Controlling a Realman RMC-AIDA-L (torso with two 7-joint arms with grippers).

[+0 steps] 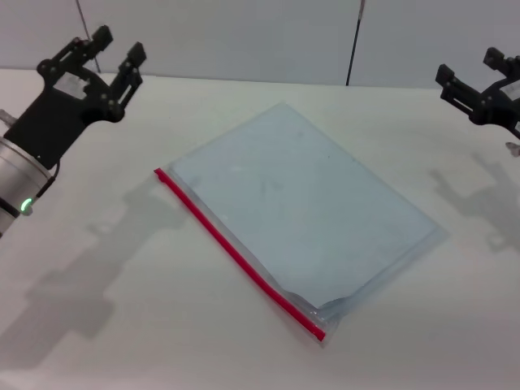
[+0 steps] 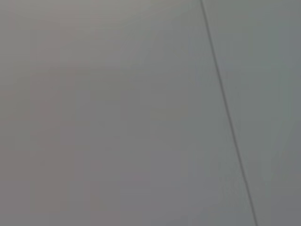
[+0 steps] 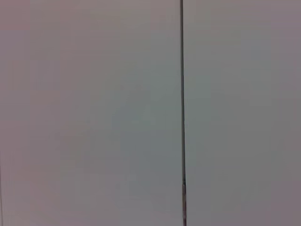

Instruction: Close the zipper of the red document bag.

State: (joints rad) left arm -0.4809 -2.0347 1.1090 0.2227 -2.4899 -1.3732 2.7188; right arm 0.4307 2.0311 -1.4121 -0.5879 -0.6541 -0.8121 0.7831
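- The clear document bag (image 1: 305, 207) with the red zipper lies flat on the white table (image 1: 97, 341), turned at an angle, in the middle of the scene. Neither gripper touches it.
- The zipper (image 1: 236, 250) runs along the bag's near-left long edge, from a far-left end to a near-right end close to the table's front.
- I cannot make out the slider. The near-right end (image 1: 318, 331) looks slightly thicker and the plastic beside it is lifted and wrinkled, so the slider may sit there, but that is a guess. Aiming at the wrong end would waste the reach.
- I also cannot tell how much of the zipper is open.
- The bag is thin and loose on a smooth table. A pull along the strip with nothing pinning the bag down would likely drag or spin the whole bag instead of closing it.
- The raised plastic at the near-right corner could bunch up and jam the slider.
- The left gripper (image 1: 107, 50) hangs in the air at the far left, well apart from the bag, with its fingers spread and nothing between them.
- The right gripper (image 1: 479, 80) hangs at the far right, partly cut off by the edge of the head view; its fingers look spread and empty.
- Both wrist views show only a plain grey wall (image 2: 103, 113) with a thin dark seam, so they give no help with the bag.
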